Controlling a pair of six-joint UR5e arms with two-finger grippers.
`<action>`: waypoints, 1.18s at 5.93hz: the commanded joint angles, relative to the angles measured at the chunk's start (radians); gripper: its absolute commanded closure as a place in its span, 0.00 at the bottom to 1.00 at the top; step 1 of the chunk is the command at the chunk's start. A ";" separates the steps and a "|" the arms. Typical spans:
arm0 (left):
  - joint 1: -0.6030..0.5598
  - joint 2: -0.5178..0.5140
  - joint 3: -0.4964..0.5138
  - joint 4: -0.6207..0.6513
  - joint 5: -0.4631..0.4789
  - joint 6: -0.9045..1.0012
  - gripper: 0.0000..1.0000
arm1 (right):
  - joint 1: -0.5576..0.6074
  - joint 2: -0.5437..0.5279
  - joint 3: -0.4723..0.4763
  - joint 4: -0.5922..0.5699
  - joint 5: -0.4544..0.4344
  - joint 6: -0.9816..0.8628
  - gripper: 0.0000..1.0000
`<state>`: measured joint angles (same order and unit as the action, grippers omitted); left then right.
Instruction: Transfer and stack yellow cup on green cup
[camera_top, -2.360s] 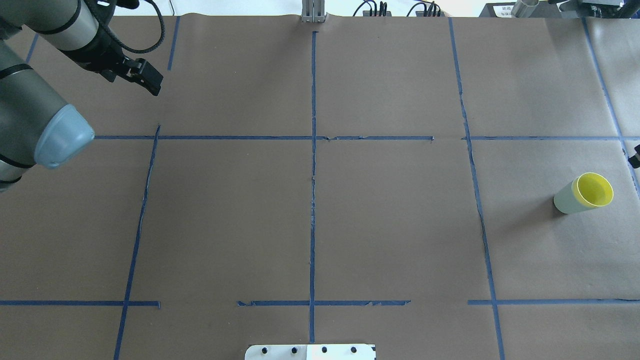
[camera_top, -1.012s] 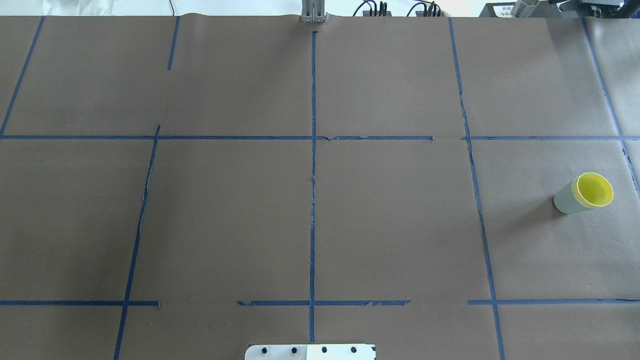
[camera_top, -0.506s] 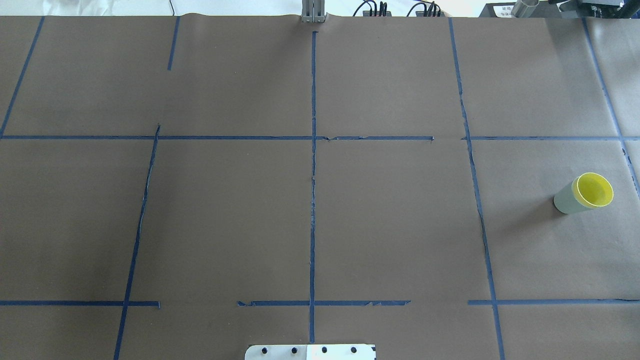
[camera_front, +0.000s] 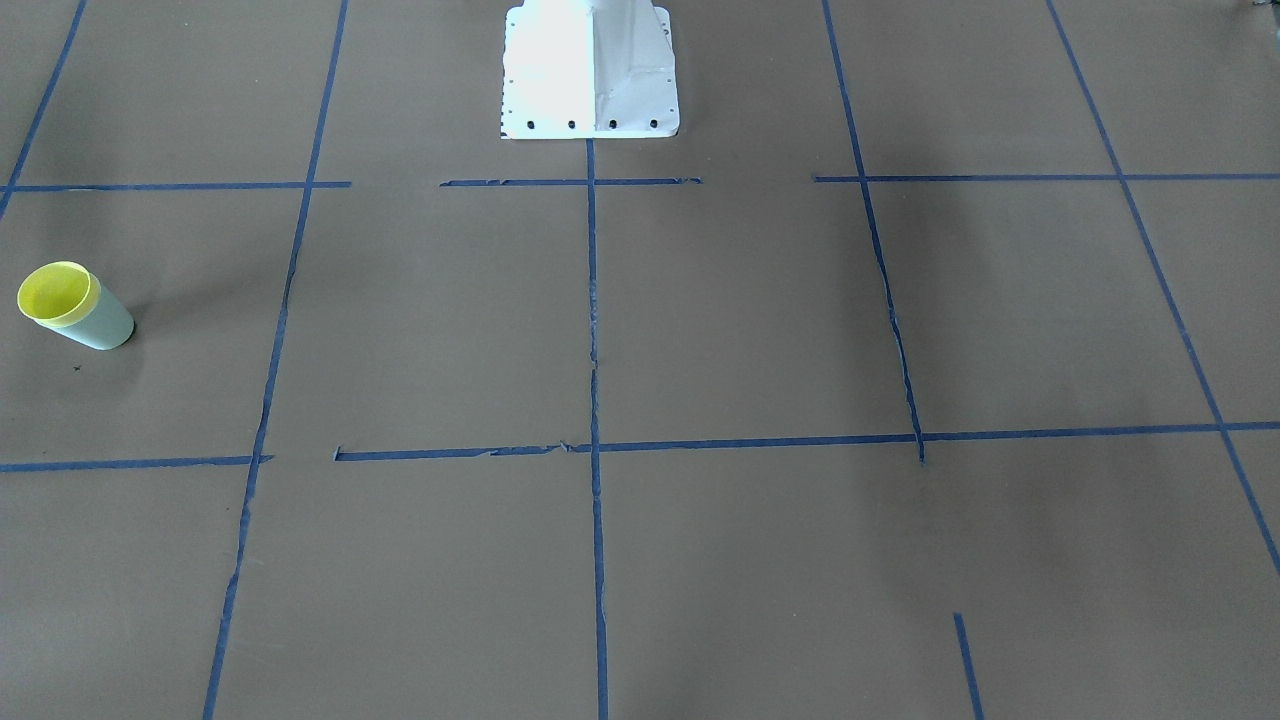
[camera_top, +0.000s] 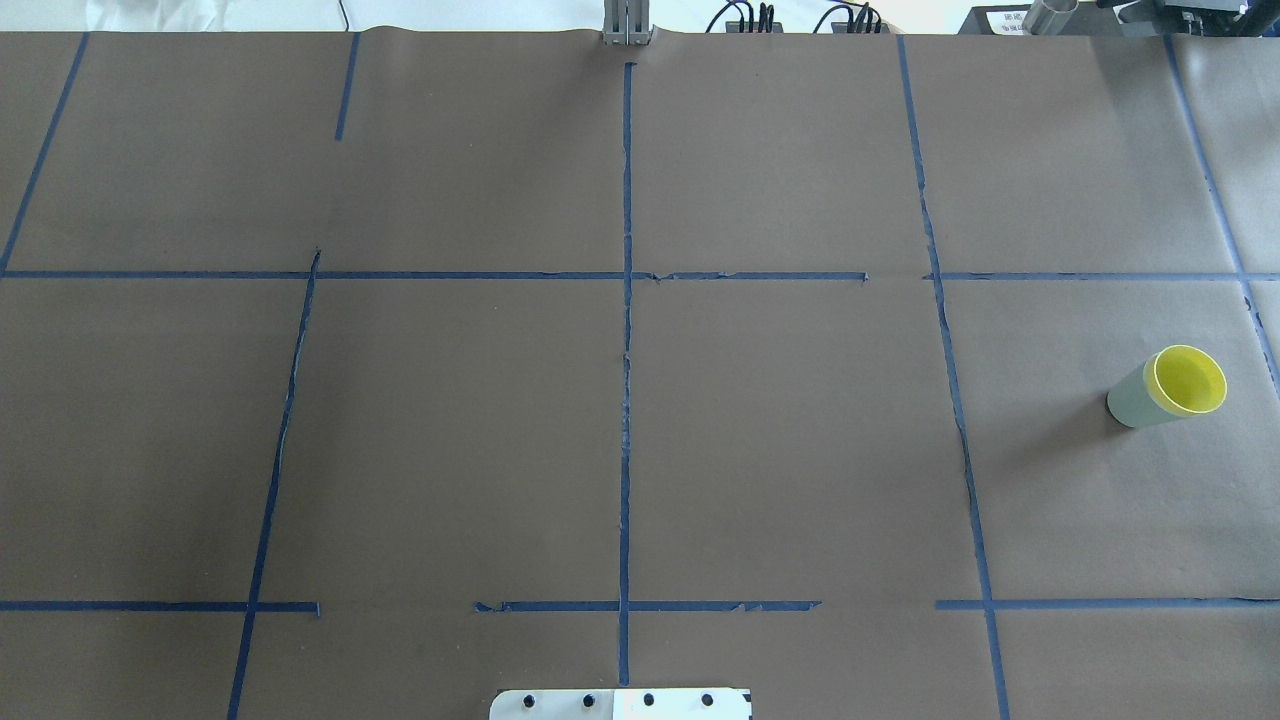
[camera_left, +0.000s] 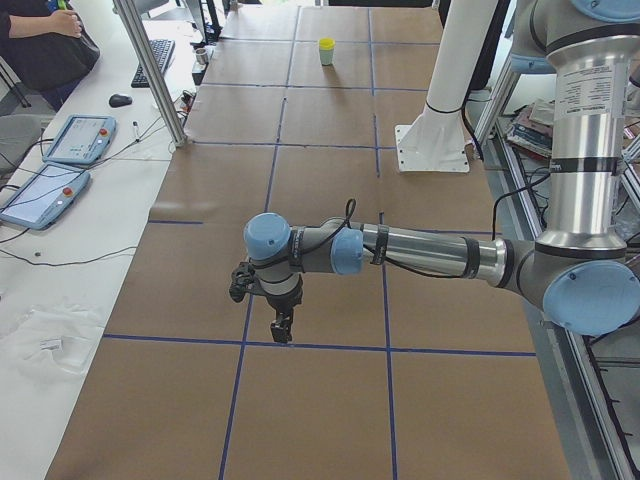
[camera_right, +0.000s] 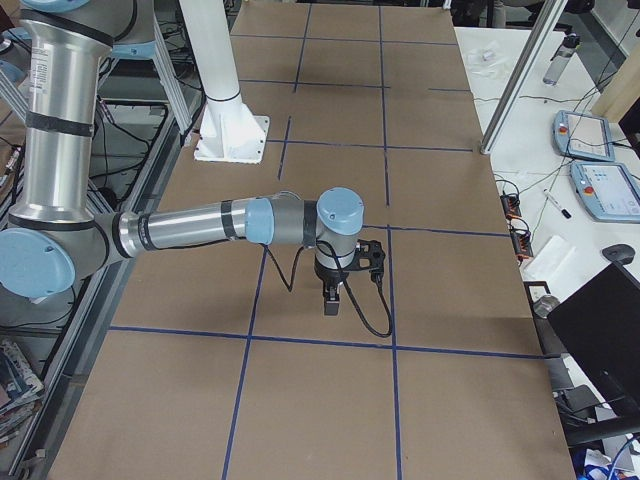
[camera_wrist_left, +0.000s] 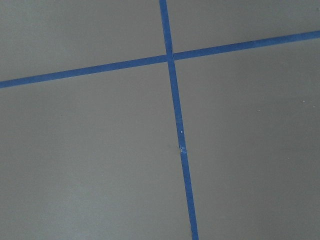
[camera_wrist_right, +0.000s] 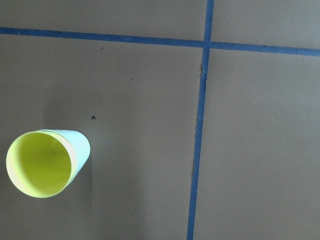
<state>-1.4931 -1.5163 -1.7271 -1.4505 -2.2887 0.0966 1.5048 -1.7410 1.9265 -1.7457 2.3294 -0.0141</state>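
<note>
Cups nested: yellow cup (camera_top: 1187, 381) sits inside green cup (camera_top: 1128, 402), standing near the right edge of the table (camera_top: 640, 450); of the green one only the outer wall shows. Left gripper (camera_left: 281, 327) and right gripper (camera_right: 331, 300) appear only in the side views, small and dark, pointing down; whether either is open or closed cannot be told.

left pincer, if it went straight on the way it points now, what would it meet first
The left pincer points straight down, so it would likely meet the brown paper table cover first, close to a blue tape line. Nothing else shows beneath it; its height is unclear.
</note>
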 joint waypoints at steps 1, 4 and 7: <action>0.001 -0.001 0.008 -0.001 0.000 0.000 0.00 | 0.000 0.000 0.003 0.000 0.001 -0.001 0.00; 0.001 0.001 0.009 0.002 0.000 0.000 0.00 | 0.000 -0.002 0.003 0.000 0.001 -0.004 0.00; 0.002 0.015 0.003 0.004 -0.001 0.002 0.00 | 0.000 0.000 0.003 0.000 0.001 -0.003 0.00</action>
<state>-1.4918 -1.5030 -1.7247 -1.4470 -2.2901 0.0978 1.5048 -1.7415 1.9297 -1.7457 2.3301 -0.0180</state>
